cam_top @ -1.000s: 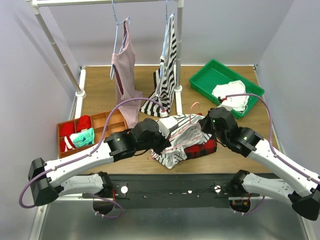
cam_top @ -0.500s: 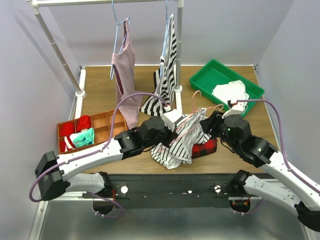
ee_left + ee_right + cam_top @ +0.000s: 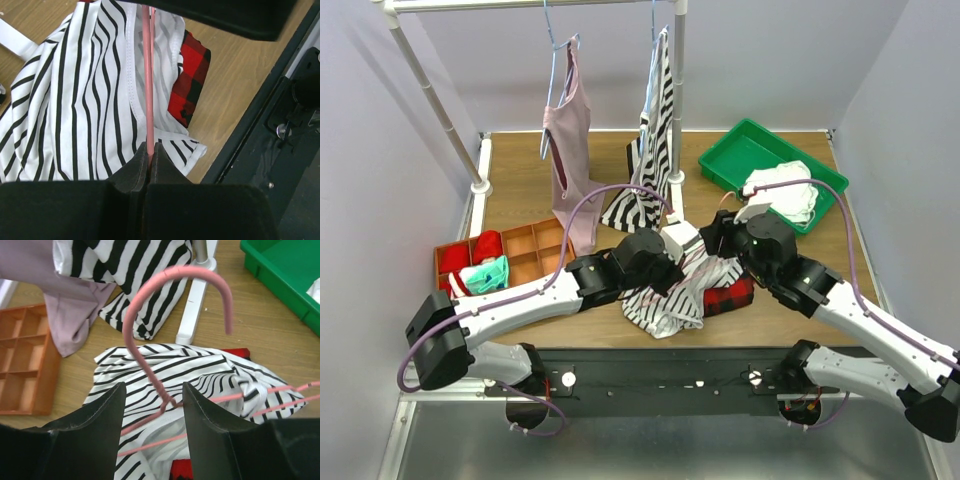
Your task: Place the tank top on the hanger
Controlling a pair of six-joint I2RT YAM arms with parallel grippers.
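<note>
The tank top [image 3: 670,300], white with thin black stripes, lies bunched at the table's front middle and is partly lifted. In the left wrist view my left gripper [image 3: 149,146] is shut on a thin wire of the pink hanger [image 3: 148,75], with the tank top [image 3: 75,100] draped beside and under that wire. In the right wrist view my right gripper [image 3: 153,387] is open. Its jaws stand on either side of the hanger's twisted neck, and the hook [image 3: 185,270] curves up in front. The tank top [image 3: 165,365] lies below. In the top view both grippers, left [image 3: 678,245] and right [image 3: 718,232], meet over the cloth.
A red plaid cloth [image 3: 732,297] lies under the tank top's right side. A green tray [image 3: 720,160] holding white cloth sits back right. An orange divided box [image 3: 525,245] stands at the left. A mauve top [image 3: 570,150] and a bold-striped top [image 3: 655,120] hang on the rack, whose post base [image 3: 675,178] stands just behind.
My right gripper has opened and shifted left toward the hanger's neck. The left arm has carried the hanger and tank top to the right.
</note>
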